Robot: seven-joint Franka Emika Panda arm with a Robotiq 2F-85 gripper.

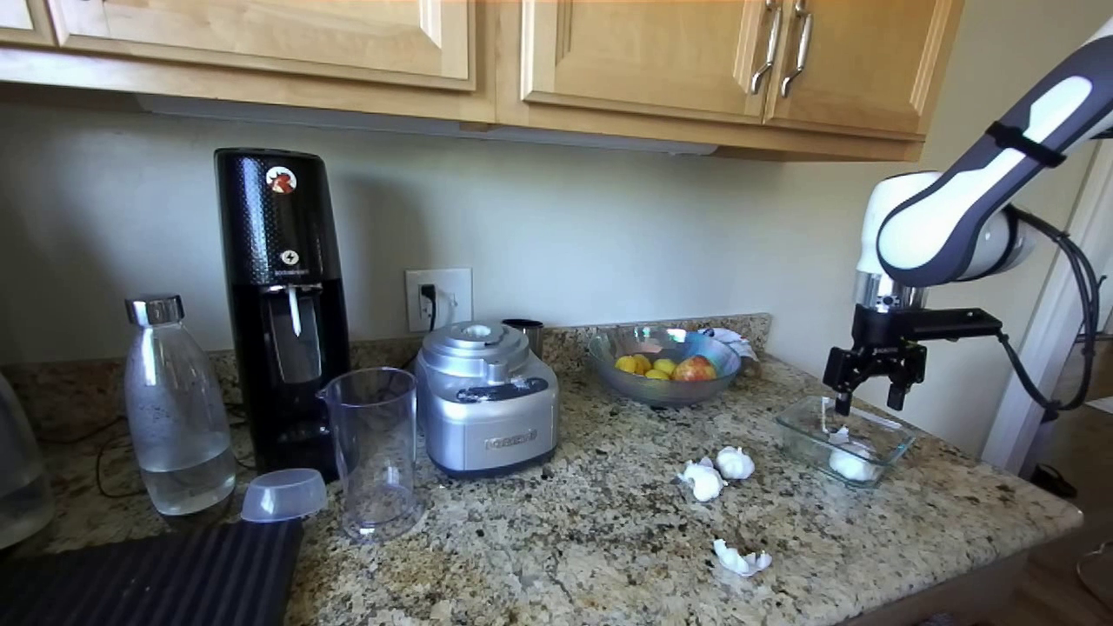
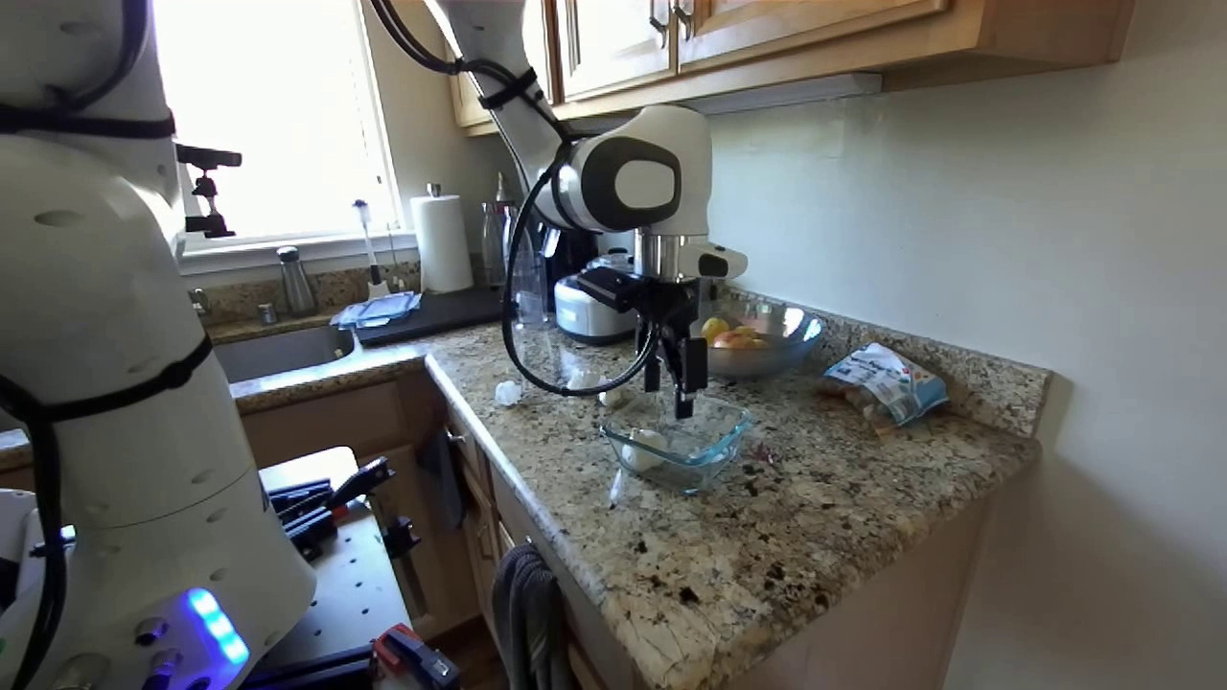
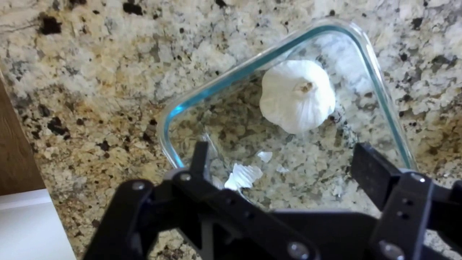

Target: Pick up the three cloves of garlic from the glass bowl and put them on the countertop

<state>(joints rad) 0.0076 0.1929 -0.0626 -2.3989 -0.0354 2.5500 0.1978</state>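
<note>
Gripper (image 1: 869, 402), fingers (image 3: 375, 175) spread: I'm hovering above glass bowl (image 3: 231, 80), depth being unclear, presumably for straddling its near-side garlic (image 1: 852, 466).

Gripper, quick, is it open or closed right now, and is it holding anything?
Gripper: open, holding nothing, above the garlic bowl.

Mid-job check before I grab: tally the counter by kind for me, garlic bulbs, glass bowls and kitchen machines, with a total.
Garlic bulbs: 3 (one bulb inside the small glass bowl, a second bulb and a third bulb on the countertop)
Glass bowls: 2 (the small one and the fruit bowl)
Kitchen machines: 2 (tall black machine, silver machine)
Total: 7, leaving out loose garlic skin
</note>
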